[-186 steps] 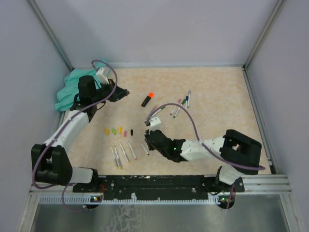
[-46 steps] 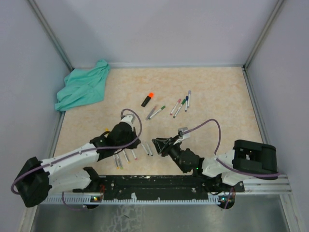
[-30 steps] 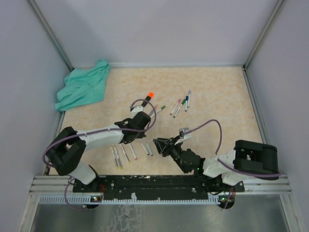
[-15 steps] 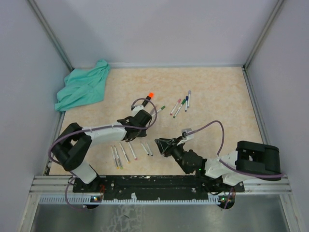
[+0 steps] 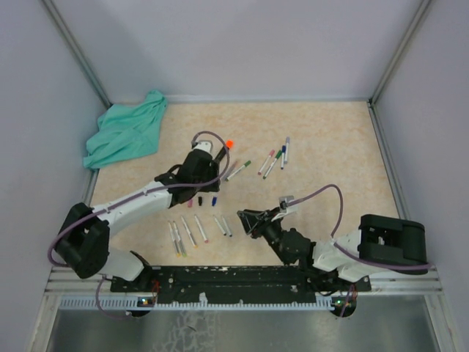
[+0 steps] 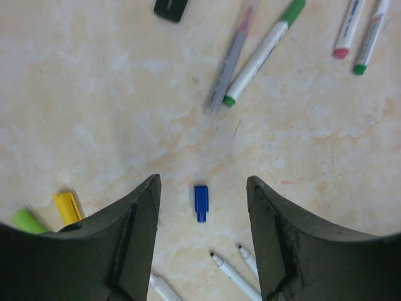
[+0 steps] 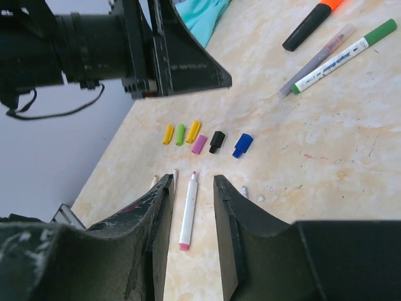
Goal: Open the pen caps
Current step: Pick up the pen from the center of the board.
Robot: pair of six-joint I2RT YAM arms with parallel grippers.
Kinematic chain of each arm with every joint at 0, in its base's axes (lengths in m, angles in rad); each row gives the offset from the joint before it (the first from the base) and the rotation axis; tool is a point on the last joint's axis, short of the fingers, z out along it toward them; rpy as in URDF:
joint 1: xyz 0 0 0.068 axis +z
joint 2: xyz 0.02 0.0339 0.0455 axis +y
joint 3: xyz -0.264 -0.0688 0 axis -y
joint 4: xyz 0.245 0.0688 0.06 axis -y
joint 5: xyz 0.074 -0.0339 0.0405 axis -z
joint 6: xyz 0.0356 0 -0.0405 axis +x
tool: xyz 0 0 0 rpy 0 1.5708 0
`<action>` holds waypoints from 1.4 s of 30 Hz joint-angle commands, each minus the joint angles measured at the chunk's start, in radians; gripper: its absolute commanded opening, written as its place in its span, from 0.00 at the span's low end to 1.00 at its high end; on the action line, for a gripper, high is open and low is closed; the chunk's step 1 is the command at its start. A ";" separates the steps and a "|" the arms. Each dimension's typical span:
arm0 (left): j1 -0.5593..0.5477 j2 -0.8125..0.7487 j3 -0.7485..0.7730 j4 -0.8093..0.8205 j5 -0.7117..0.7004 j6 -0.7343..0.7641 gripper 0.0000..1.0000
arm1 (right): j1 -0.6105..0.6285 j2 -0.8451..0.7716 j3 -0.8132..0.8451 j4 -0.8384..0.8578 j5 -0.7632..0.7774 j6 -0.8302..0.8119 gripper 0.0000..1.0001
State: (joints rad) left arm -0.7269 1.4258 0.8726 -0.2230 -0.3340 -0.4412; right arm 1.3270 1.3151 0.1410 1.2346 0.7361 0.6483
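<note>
"Caps [image 7: 198,144] sit in a row, centre-left in the right wrist view: yellow, green, yellow, pink, black, blue. Best way to finish?"
"Left gripper [image 6: 202,182] has its fingers [image 6: 135,238] spread, the blue cap [image 6: 200,202] on the table below them. I'd rise straight up, then reach the capped pens [image 6: 263,53], upper right. Right gripper [image 7: 192,178] gapes slightly, gripping nothing."
"Writing?"
"Dark print on the green-capped pen [image 7: 341,58]; too small to read."

In the left wrist view, the top edge is cropping the black highlighter [image 6: 170,7] and the pens [image 6: 351,28] at upper right; a finger [image 6: 125,251] of the left gripper [image 6: 202,187] is covering part of the green cap [image 6: 24,219]; in the right wrist view, that gripper is screening most of the teal cloth [image 7: 203,17]; overhead, it is leaving most of the highlighter's body in view.
</note>
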 commanded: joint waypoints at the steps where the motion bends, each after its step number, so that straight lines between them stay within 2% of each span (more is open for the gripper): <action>1: 0.098 -0.009 0.076 0.081 0.264 0.158 0.63 | 0.014 -0.025 -0.019 0.108 0.066 0.011 0.33; 5: 0.158 0.068 0.197 0.071 0.419 0.237 0.65 | 0.014 -0.022 -0.021 0.110 0.068 0.018 0.33; 10: 0.179 0.301 0.538 -0.203 0.402 0.379 0.61 | 0.014 -0.012 -0.020 0.121 0.073 0.018 0.33; 11: 0.180 0.347 0.597 -0.281 0.397 0.404 0.59 | 0.015 -0.012 -0.021 0.125 0.075 0.017 0.33; 13: 0.180 0.427 0.668 -0.339 0.398 0.434 0.53 | 0.016 -0.012 -0.023 0.129 0.077 0.016 0.33; 16: 0.182 0.474 0.664 -0.316 0.434 0.451 0.47 | 0.016 -0.014 -0.030 0.135 0.081 0.019 0.33; 22: 0.182 0.554 0.692 -0.345 0.514 0.484 0.44 | 0.015 -0.008 -0.008 0.103 0.075 0.019 0.33; 32: 0.184 0.630 0.726 -0.350 0.451 0.472 0.37 | 0.015 0.009 0.011 0.089 0.059 0.013 0.33; 42: 0.190 0.684 0.757 -0.358 0.519 0.457 0.37 | 0.015 0.009 0.011 0.090 0.059 0.012 0.33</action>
State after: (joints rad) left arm -0.5411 2.0857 1.6005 -0.5644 0.1505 0.0223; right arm 1.3327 1.3178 0.1196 1.2778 0.7540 0.6579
